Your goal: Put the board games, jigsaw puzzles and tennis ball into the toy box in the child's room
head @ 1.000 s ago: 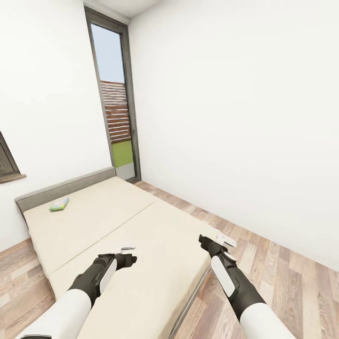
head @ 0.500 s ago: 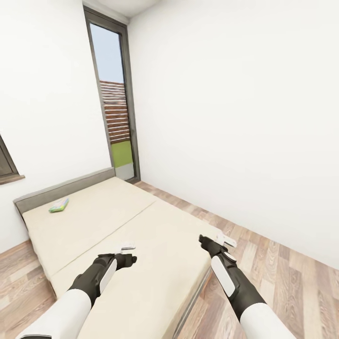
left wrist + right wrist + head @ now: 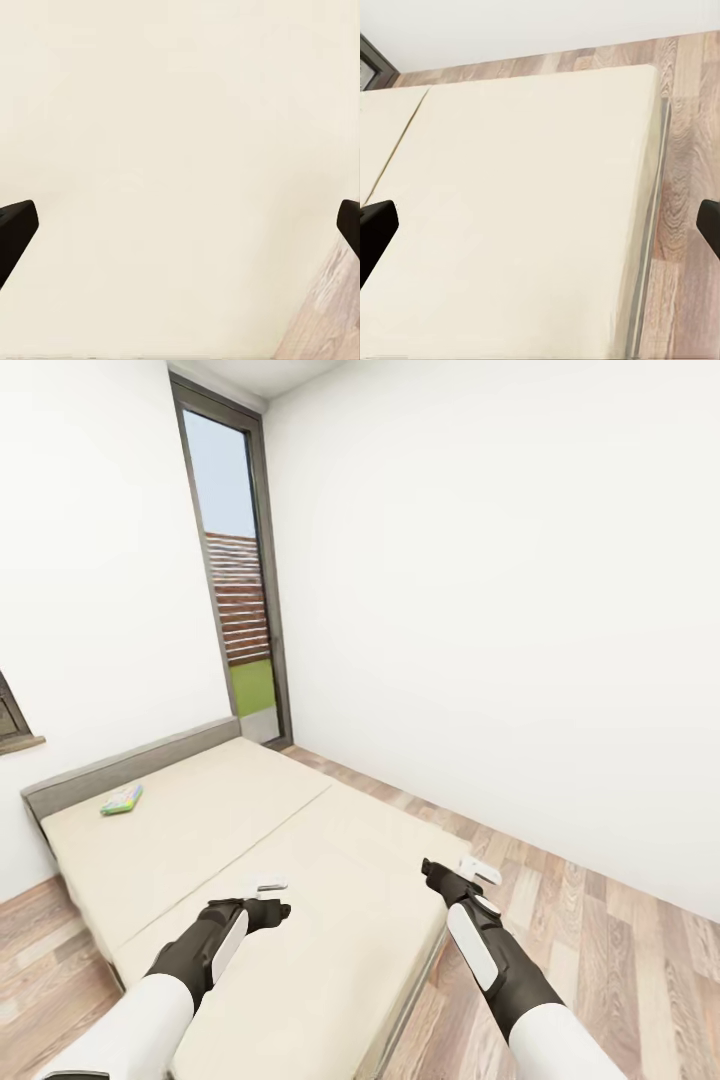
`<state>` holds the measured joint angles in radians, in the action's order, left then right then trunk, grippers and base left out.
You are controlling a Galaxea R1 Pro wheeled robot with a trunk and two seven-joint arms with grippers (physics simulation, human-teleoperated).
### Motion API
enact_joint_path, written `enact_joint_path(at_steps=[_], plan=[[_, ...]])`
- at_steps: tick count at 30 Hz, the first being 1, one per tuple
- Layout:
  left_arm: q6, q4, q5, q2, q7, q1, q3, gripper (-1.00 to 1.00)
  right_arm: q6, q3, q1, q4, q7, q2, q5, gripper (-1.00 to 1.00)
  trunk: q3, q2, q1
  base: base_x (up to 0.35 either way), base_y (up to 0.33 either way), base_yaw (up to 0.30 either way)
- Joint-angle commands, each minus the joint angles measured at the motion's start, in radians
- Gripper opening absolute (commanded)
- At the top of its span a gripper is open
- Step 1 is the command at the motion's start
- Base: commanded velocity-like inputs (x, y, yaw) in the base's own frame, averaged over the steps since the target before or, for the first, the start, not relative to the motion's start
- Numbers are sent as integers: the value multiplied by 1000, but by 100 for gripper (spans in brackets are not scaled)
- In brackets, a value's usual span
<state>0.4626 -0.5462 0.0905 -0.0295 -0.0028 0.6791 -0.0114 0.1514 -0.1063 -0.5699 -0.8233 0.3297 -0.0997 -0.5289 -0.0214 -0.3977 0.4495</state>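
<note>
One board game (image 3: 121,800), a small flat green-and-white printed box, lies on the bed (image 3: 300,840) near its dark grey headboard at the far left. The mattress is plain beige, with a seam down its middle. My left gripper (image 3: 272,895) hovers open over the near part of the mattress, far from the game box. My right gripper (image 3: 472,875) is open above the bed's right edge. In the left wrist view the fingertips (image 3: 15,225) stand wide apart over bare mattress. In the right wrist view the fingertips (image 3: 375,229) frame the mattress and its edge (image 3: 649,225).
A tall narrow window (image 3: 235,580) with a dark frame stands in the far corner behind the bed. Wooden floor (image 3: 620,940) runs along the bed's right side up to a white wall. A dark wall fixture (image 3: 10,720) shows at the left edge.
The whole head view has shifted slightly, so the window and the game box sit a little further left and lower. Both arms hold the same pose.
</note>
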Motion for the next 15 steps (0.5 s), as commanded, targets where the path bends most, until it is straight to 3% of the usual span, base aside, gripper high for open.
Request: enact_joint_path(at_steps=[1, 6, 15], plan=[[5, -1, 9, 0, 1, 0, -1, 100, 4, -3, -1, -2, 8, 0, -6, 100, -2, -2, 0, -117, 237, -6], [5, -1, 9, 0, 1, 0, -1, 100, 4, -3, -1, -2, 8, 0, -5, 100, -2, -2, 0, -81, 164, -3], [5, -1, 9, 0, 1, 0, -1, 100, -47, -5, -1, -2, 8, 5, -7, 100, -2, -2, 0, -19, 39, -1]])
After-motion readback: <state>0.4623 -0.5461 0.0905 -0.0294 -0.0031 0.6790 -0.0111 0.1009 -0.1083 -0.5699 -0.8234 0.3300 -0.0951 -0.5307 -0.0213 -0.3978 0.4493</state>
